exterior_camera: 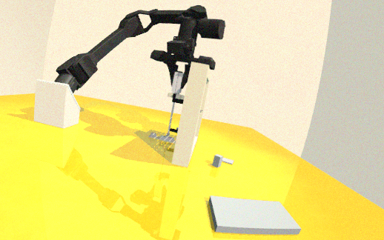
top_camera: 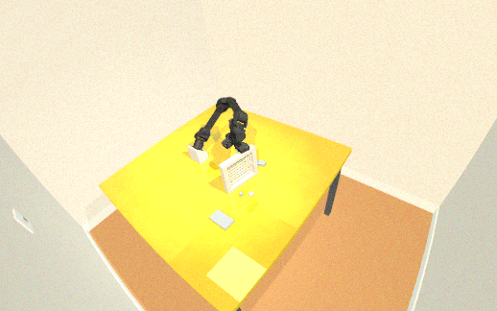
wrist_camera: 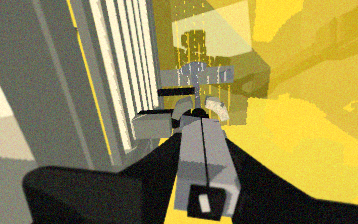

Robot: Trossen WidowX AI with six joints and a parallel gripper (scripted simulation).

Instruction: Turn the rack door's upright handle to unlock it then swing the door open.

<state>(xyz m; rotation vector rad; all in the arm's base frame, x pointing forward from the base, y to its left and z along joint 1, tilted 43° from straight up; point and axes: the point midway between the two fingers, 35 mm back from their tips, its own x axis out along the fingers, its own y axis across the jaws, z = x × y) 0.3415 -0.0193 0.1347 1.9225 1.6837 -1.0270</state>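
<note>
Handle (exterior_camera: 177, 82) (wrist_camera: 205, 155) upright, end effector (top_camera: 235, 145) (exterior_camera: 179, 79) (wrist_camera: 200, 141) partly closed, its fingers gripping both handle sides.

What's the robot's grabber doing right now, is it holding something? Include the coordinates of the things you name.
Gripper (top_camera: 239, 153) (exterior_camera: 178, 82) (wrist_camera: 200, 141): closed on the door's upright handle (exterior_camera: 177, 82) (wrist_camera: 219, 150).

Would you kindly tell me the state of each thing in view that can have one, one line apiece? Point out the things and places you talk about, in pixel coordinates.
Gripper (exterior_camera: 178, 79) (wrist_camera: 200, 141): shut on the handle.
Handle (exterior_camera: 178, 82) (wrist_camera: 219, 145): upright, between the fingers.
Rack frame (top_camera: 226, 179) (exterior_camera: 188, 130): standing upright on the table.
Grey slab (top_camera: 222, 220) (exterior_camera: 253, 215): lying flat on the table.
Arm (top_camera: 213, 120) (exterior_camera: 108, 42): raised and bent, reaching down to the handle.
</note>
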